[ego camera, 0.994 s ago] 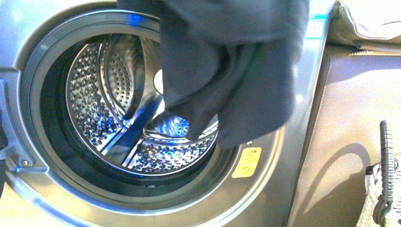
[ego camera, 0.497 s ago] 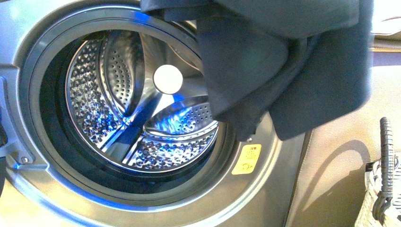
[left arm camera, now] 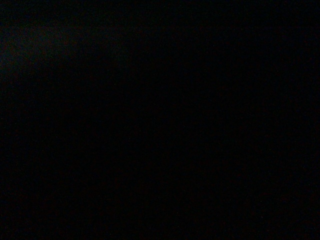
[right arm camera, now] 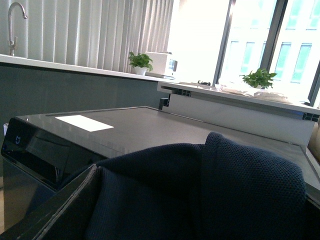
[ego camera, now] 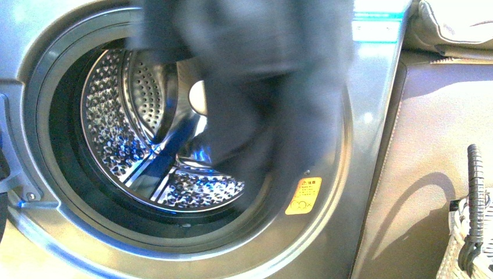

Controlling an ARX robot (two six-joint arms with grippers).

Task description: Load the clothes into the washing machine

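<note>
In the front view the washing machine (ego camera: 360, 174) fills most of what I see, its round porthole (ego camera: 39, 116) standing open. Left of that porthole a grey hinge bracket (ego camera: 20, 190) sits on the front panel; within the porthole the dark rubber gasket (ego camera: 64, 157) rings the perforated steel drum (ego camera: 116, 116), which shines with blue glints. The clothes (ego camera: 261, 87), a dark navy garment, hang blurred across the upper right of the porthole, hiding the drum's right half and reaching down almost to the yellow warning sticker (ego camera: 303, 196) just below and right of the porthole; whether the fabric is past the gasket or only in front of it I cannot tell. Well right of the porthole a beige cushion (ego camera: 453, 23) lies up high, and a white woven basket (ego camera: 465, 256) with a grey handle (ego camera: 475, 192) stands low.

My left wrist view is dark. In my right wrist view the clothes (right arm camera: 225, 190) bulk close before the lens, the machine's flat dark top (right arm camera: 150, 127) behind them. My left pincer and my right pincer are both out of sight, so I cannot tell whether either is clenched or released.
</note>
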